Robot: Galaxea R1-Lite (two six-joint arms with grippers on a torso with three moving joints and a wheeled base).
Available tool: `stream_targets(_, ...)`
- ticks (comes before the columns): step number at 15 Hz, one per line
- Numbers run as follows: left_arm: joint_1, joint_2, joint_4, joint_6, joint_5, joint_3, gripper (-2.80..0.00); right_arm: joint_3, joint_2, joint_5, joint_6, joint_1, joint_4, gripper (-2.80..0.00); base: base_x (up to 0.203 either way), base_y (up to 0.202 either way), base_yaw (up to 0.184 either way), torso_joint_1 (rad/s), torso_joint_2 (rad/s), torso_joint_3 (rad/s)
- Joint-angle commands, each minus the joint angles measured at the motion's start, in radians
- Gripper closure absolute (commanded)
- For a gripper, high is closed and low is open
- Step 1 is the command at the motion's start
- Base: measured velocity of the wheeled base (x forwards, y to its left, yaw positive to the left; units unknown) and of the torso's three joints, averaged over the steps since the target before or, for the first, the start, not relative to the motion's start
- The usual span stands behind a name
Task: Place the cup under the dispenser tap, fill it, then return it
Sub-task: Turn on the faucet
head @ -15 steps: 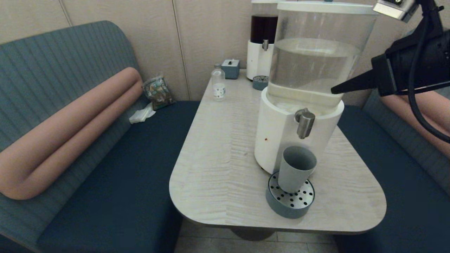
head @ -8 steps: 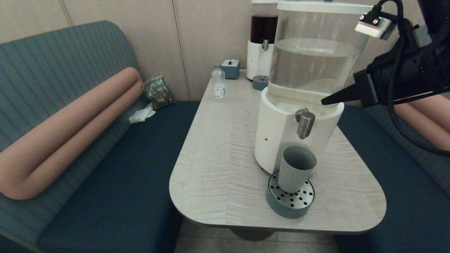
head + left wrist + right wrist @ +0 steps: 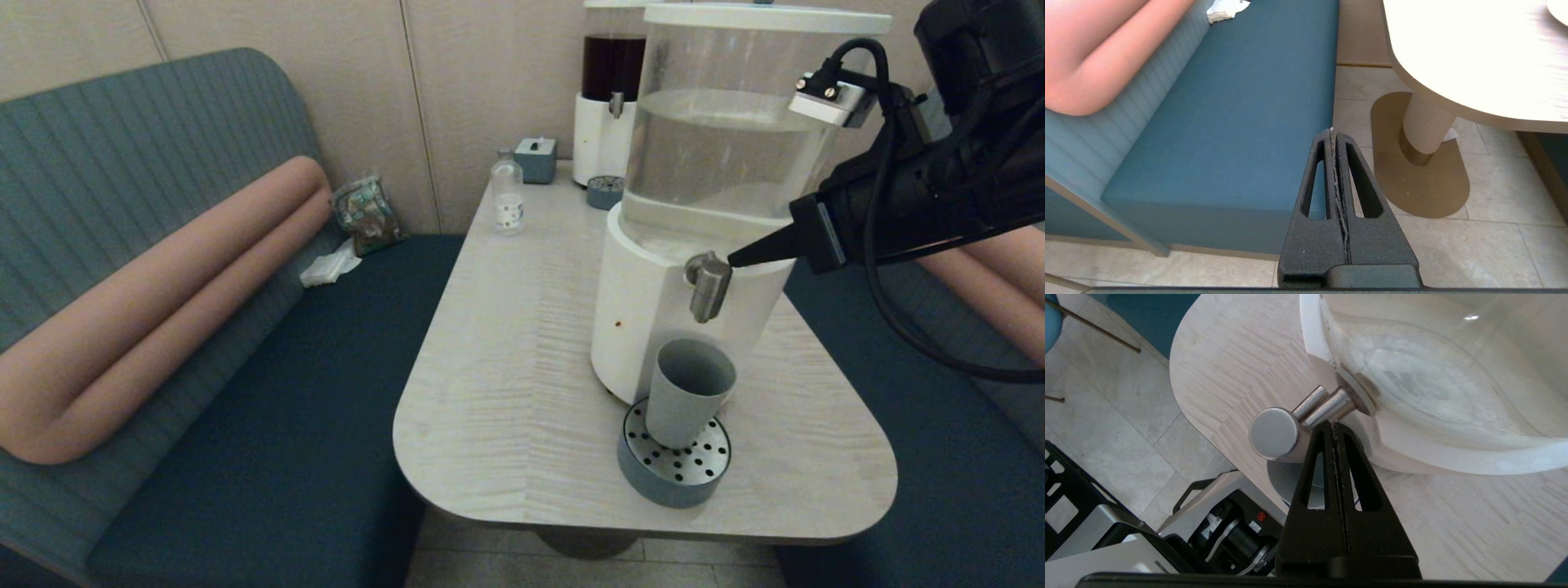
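The grey-blue cup (image 3: 688, 392) stands upright on the round perforated drip tray (image 3: 674, 463), directly below the brushed-metal dispenser tap (image 3: 707, 284) of the large white-based clear tank (image 3: 718, 155). My right gripper (image 3: 731, 261) is shut with nothing in it; its tip sits just right of the tap's knob, touching or nearly touching it. In the right wrist view the gripper (image 3: 1333, 424) lies against the tap (image 3: 1290, 424), with the cup (image 3: 1290, 486) partly hidden beneath. My left gripper (image 3: 1332, 131) is shut and empty, parked low over the floor beside the bench, out of the head view.
A dark-liquid dispenser (image 3: 608, 98), a small clear bottle (image 3: 507, 196) and a grey-blue box (image 3: 535, 158) stand at the table's far end. Blue benches (image 3: 269, 392) flank the table (image 3: 506, 367). A snack bag (image 3: 367, 214) and tissue (image 3: 329, 268) lie on the left bench.
My right gripper has come down and leftward from beside the tank's upper part to the tap's knob. The cup and the left arm have stayed still.
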Motion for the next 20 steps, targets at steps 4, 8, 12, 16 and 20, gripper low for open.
stream_targets(4, 0.0, 0.003, 0.0, -0.001, 0.0, 0.0, 0.0, -0.003, 0.035, 0.003, 0.0, 0.014, -0.014, 0.0, 0.0, 0.0, 0.0, 0.0, 0.0, 0.0)
stream_targets(8, 0.0, 0.003, 0.0, -0.001, 0.0, 0.0, 0.0, -0.001, 0.052, 0.027, -0.002, 0.016, -0.059, 0.0, 0.0, 0.0, 0.0, 0.0, 0.0, 0.0)
stream_targets(12, 0.0, 0.003, 0.0, -0.001, 0.0, 0.0, 0.0, -0.009, 0.051, 0.034, -0.004, 0.033, -0.062, 0.0, 0.0, 0.0, 0.0, 0.0, 0.0, 0.0)
stream_targets(16, 0.0, 0.003, 0.0, -0.001, 0.0, 0.0, 0.0, -0.009, 0.054, 0.037, -0.006, 0.076, -0.062, 0.0, 0.0, 0.0, 0.0, 0.0, 0.0, 0.0)
stream_targets(20, 0.0, 0.003, 0.0, -0.001, 0.0, 0.0, 0.0, 0.0, 0.052, 0.029, -0.032, 0.105, -0.06, 0.0, 0.0, 0.0, 0.0, 0.0, 0.0, 0.0)
